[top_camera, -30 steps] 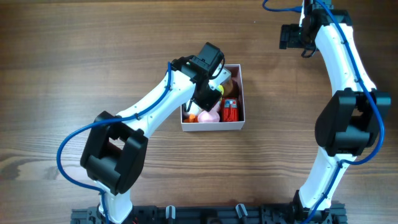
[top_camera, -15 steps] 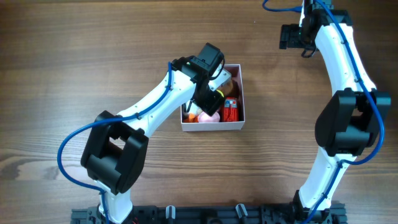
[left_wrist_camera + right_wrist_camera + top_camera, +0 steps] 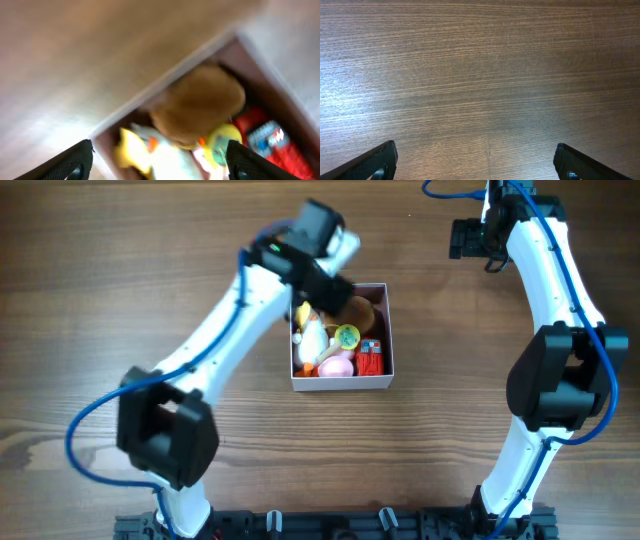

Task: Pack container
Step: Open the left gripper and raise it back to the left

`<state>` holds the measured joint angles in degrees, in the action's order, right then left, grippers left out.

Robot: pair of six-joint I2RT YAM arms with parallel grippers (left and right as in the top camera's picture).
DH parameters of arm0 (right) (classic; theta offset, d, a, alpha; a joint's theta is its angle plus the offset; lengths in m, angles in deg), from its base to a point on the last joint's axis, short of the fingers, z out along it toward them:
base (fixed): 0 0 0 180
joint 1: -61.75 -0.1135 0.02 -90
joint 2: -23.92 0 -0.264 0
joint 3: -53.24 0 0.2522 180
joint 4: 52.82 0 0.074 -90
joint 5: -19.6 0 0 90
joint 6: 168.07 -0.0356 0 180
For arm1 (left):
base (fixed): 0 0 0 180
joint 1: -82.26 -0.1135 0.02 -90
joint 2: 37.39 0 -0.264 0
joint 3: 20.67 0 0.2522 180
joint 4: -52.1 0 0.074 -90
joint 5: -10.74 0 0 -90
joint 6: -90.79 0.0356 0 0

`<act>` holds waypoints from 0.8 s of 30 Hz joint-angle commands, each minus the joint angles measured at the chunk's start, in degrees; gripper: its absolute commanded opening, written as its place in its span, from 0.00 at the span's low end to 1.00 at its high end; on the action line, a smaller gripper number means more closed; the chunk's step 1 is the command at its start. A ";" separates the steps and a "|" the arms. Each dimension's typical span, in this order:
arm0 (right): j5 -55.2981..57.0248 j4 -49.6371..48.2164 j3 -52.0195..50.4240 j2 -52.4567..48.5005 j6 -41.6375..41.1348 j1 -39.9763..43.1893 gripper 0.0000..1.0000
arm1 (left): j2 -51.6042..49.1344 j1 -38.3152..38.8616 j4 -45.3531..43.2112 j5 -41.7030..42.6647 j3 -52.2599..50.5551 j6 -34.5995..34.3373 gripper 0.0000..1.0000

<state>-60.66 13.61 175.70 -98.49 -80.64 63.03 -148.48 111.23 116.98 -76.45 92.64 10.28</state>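
- left pincer (image 3: 160, 162): wide open and holding nothing. in its own wrist view the two fingertips sit at the lower corners with only the toys showing between them. from overhead it hangs over the far left corner of the box; i cannot tell whether it touches the rim.
- box (image 3: 340, 385): sits on the table (image 3: 150, 280) near the middle, a little to the right of the left arm. it is crowded with toys:
  - a white and yellow toy (image 3: 310, 335) on the left
  - a pink toy (image 3: 338, 365) at the near wall
  - a brown round toy (image 3: 357, 310) at the far side
  - a yellow-green disc (image 3: 347, 336) just near of the brown one
  - a red block (image 3: 370, 358) on the right
- step in hand: packing looks close to done, since no loose toy shows on the wood around the box.
- next move, as i judge it: lift the empty left pincer clear without snagging the far wall or dragging a toy out. if the brown toy stands proud, it may need a gentle press down.
- right pincer (image 3: 477, 162): wide open and empty, well apart at the far right over bare wood.
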 commanded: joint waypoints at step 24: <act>0.96 -0.15 1.20 1.99 -0.42 -0.33 0.99 | 4.07 -32.72 4.02 -1.38 4.46 -22.18 1.00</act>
<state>-60.66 13.61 175.70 -98.49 -80.64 63.03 -145.05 78.49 120.98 -78.75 96.83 -10.96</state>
